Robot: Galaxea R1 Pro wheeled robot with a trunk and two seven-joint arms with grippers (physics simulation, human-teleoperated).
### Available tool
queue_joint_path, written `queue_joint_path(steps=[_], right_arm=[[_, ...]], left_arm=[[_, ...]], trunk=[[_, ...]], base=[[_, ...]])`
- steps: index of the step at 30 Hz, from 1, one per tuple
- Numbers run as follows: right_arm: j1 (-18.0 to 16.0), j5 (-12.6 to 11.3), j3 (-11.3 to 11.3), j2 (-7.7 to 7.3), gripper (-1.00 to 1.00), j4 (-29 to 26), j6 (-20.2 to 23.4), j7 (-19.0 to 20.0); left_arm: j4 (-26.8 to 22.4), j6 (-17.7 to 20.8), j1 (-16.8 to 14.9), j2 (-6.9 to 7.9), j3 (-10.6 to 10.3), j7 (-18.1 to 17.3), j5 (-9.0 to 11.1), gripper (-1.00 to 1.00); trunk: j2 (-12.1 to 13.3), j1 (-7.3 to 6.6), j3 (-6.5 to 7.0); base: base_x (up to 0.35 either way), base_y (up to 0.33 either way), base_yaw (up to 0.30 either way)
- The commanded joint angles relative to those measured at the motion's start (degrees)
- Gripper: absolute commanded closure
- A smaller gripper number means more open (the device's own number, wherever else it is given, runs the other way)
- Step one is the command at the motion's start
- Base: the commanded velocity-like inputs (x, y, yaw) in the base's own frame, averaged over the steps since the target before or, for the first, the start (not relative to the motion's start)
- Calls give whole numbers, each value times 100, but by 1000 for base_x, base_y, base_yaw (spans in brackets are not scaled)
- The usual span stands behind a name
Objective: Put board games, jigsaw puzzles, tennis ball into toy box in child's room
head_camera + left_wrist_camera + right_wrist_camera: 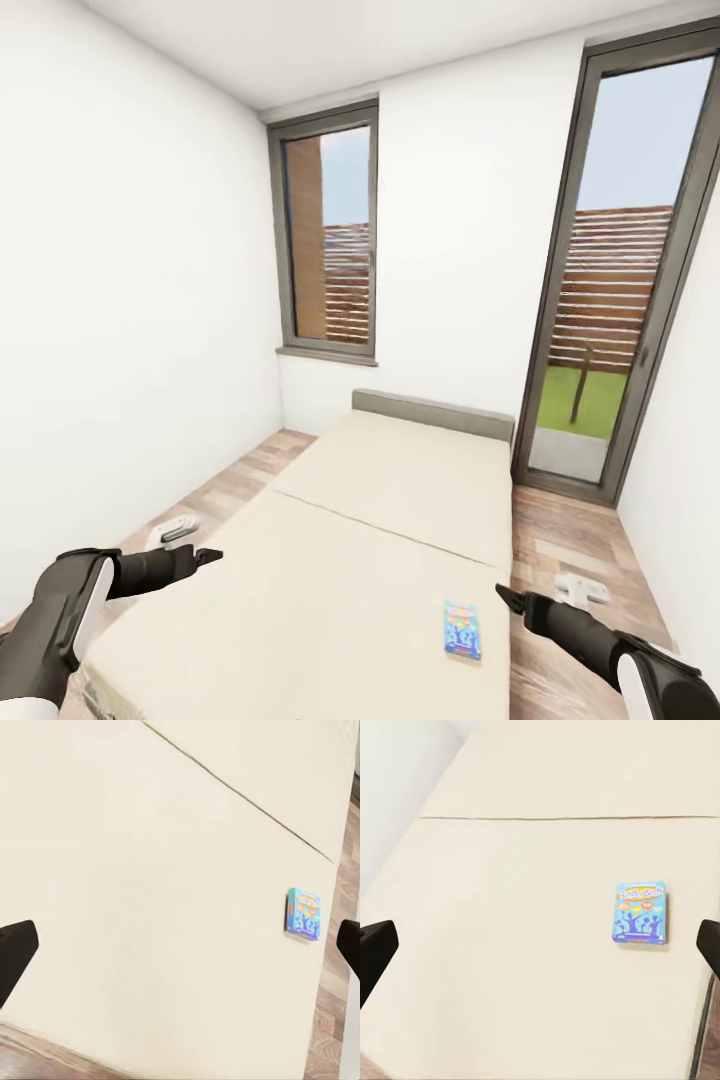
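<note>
setting: narrow white-walled room with wood-plank floor (560,540) and tall grey-framed windows (325,235), seen from the foot of the bed.
bed: long, low bed (400,480) with two beige mattress sections split by a seam, grey headboard at the far end.
board game: one light blue board game (462,628) with an orange logo and dark blue figures, lying flat on the near mattress section, close to the bed's right-hand edge; also in the left wrist view (303,913) and the right wrist view (640,912).
long axis: running roughly along the bed's length, head to foot.
left gripper: left gripper (205,556) held over the bed's left edge, fingers spread wide in its wrist view, holding nothing; well apart from the box, with most of the mattress width between.
right gripper: right gripper (505,598) just off the bed's right edge, fingers spread and empty in its wrist view; near the box, a little to its right and slightly farther up the bed.
key relation: box lying to the left of the right gripper and slightly nearer the robot; right arm clearly the nearer one, so likely the one to reach.
stage: judged early, box not yet grasped.
</note>
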Motion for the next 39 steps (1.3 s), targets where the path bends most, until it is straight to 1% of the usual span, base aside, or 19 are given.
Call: queue_joint_path(steps=[1, 2, 4, 5, 9, 14, 20, 23, 31, 39], right_arm=[[-2, -58, -14, 4, -100, -4, 46, -60], [-2, -61, -9, 5, -100, -4, 48, -159], [-2, -67, 14, 5, -100, -4, 50, -236], [-2, -70, 63, 4, -100, -4, 51, -287], [-2, -69, 216, 4, -100, 0, 46, -348], [-2, -69, 291, 4, -100, 4, 44, -372], [-2, -81, 309, 4, -100, 4, 44, -377], [-2, -78, 311, 4, -100, 5, 44, -382], [-2, -68, 320, 4, -100, 5, 51, -386], [-2, -67, 320, 4, -100, 5, 53, -387]], left_arm=[[0, 39, -4, -3, 9, -16, 2, -100], [-1, 48, -4, -4, 11, -18, 3, -100], [2, 59, -4, -4, 12, -17, 2, -100], [4, 67, -4, -5, 13, -17, -2, -100], [6, 79, -4, -5, 13, -16, -1, -100], [6, 88, -4, -6, 8, -17, 2, -100], [7, 95, -4, -6, 6, -14, -2, -100], [7, 101, -4, -6, 7, -12, -7, -100], [7, 113, -4, -13, 4, -12, -12, -100], [7, 114, -4, -25, -3, -9, -20, -100]], trunk=[[-4, 2, -3], [-4, 2, -3], [-4, 2, -3], [-4, 2, -3], [-4, 2, -3], [-4, 2, -3], [-4, 2, -3], [-4, 2, -11], [-4, 2, -74], [-4, 2, -142]], base=[[0, 0, 291], [0, 0, 292], [0, 0, 292], [-6, 0, 292], [-82, 0, 292], [-208, 0, 267], [-72, 0, 70], [-209, 0, 12], [-63, 0, 29], [-6, 0, 135]])
